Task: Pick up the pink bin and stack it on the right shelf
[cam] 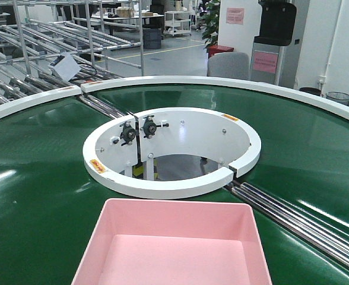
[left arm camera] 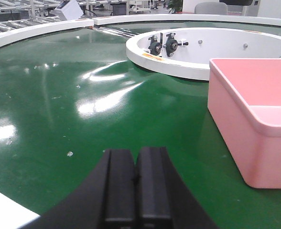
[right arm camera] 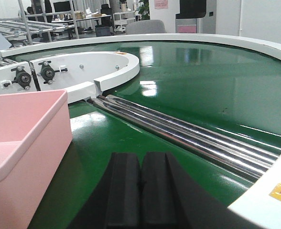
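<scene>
on the green belt, right at the near edge under the front camera, sits the pink bin. it is empty, and its far wall is near the white inner ring but apart from it as far as i can see. the left fingers hang low off the bin's left side, pressed together with nothing between them. the right fingers are the same off its right side, closed on nothing. neither pair touches the tub.

what worries me is the grip. both pairs have to spread before they can take a wall or the rim, and if they come in closed they will only shove the bin along the shiny belt. the walls look smooth and they slope, so i'd expect a pinch taken low to slide upward and let go. if one side bites before the other, the wide tub may twist or tip as it rises.

the steel rollers run just to the bin's right, near the right fingers. a low sideways approach there could clip them. if the belt is turning, which i can't tell, the bin would drift off the line both arms are set on. the right shelf is in none of the views, so i can't judge the carry.
</scene>
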`<state>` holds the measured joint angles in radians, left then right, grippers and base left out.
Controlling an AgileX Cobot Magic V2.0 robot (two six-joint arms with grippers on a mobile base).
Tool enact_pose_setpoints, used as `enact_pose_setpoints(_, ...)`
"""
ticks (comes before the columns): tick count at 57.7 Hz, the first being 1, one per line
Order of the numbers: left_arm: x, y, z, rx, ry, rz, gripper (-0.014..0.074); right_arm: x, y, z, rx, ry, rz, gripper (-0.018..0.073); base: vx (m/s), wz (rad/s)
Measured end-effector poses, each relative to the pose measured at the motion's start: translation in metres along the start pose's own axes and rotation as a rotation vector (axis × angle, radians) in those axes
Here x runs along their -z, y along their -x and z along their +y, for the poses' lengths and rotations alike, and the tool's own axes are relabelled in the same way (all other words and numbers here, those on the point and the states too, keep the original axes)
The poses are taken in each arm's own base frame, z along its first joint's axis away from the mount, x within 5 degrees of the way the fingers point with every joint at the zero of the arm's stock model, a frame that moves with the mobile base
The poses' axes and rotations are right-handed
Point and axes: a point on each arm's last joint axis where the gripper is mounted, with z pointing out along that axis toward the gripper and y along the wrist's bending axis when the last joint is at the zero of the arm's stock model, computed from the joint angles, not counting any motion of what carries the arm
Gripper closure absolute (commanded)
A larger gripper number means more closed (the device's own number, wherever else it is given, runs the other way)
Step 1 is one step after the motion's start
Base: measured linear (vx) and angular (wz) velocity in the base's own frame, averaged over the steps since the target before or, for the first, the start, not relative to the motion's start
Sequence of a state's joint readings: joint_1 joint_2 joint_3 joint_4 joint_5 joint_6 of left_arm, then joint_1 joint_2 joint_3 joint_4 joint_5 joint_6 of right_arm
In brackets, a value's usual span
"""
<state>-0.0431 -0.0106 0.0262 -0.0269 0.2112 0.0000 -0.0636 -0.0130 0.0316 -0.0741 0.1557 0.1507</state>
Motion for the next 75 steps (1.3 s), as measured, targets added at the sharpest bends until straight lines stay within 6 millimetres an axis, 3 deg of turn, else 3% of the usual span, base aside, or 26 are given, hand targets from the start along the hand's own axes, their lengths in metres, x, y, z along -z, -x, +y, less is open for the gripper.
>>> enact_pose_setpoints(26, 0.0, 0.001, 0.0, 0.0, 0.0, -0.015, 0.0604, 0.0, 0.0, 0.0, 0.0, 0.0, 0.0, 0.0571, 0.0, 0.0)
enact_pose_setpoints(57, 0.005, 0.029, 0.0, 0.0, 0.0, -0.319, 0.0604, 0.0, 0.007, 0.001, -0.007, 0.013, -0.081, 0.0571, 0.0, 0.0)
enact_pose_setpoints(67, 0.008, 0.04, 0.0, 0.0, -0.001, -0.382, 0.06, 0.004, 0.027, 0.003, -0.007, 0.035, -0.238, 0.0571, 0.0, 0.0)
enact_pose_setpoints(75, 0.029, 0.089, -0.002, -0.001, -0.006, -0.432, 0.0596, 0.017, 0.077, 0.007, -0.008, 0.034, -0.3, 0.0571, 0.0, 0.0)
